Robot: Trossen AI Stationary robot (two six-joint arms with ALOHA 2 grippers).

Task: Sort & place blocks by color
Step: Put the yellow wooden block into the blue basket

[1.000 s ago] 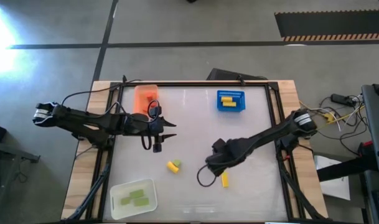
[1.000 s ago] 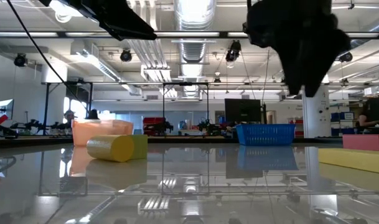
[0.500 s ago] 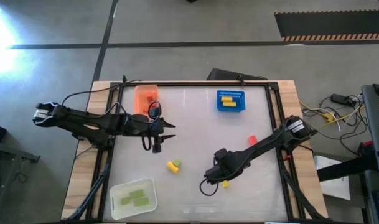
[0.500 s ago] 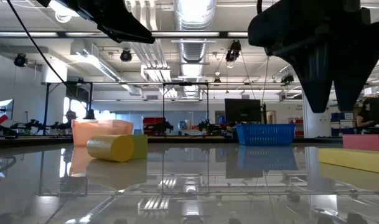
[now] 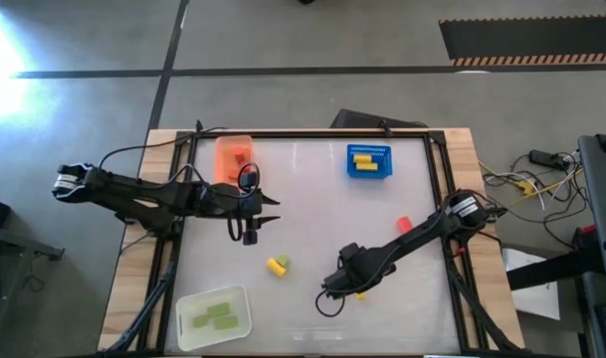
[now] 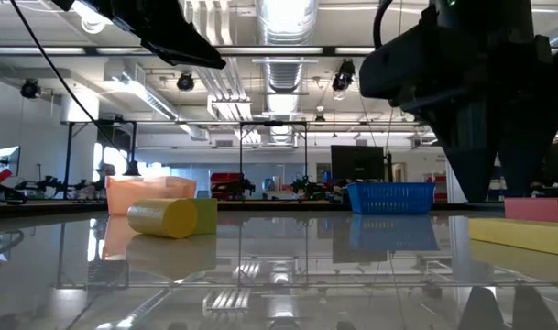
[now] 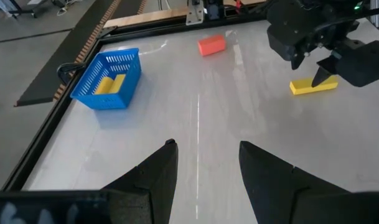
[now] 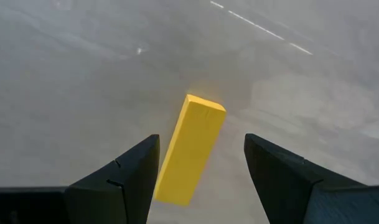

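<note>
Two fingers of the right gripper (image 8: 198,168) stand spread on either side of a yellow bar (image 8: 190,149) lying flat on the table (image 5: 312,189) — nothing is pinched yet. In the high view that gripper (image 5: 344,282) sits low toward five o'clock of the table's middle, with only a sliver of the bar (image 5: 360,294) showing at its edge. The fingers straddle the bar across its narrow width, which I judge is meant to let them close on its long sides.

A blue tray (image 5: 369,161) at one o'clock already holds yellow pieces, so the bar likely belongs there. An orange tray (image 5: 232,157) at eleven o'clock holds red; a white tray (image 5: 213,316) at seven holds green. One red block (image 5: 403,225) lies loose at three o'clock, and a yellow-and-green pair (image 5: 278,264) near eight.

The left gripper (image 5: 262,210) waits at nine o'clock, fingers apart — holding nothing.
</note>
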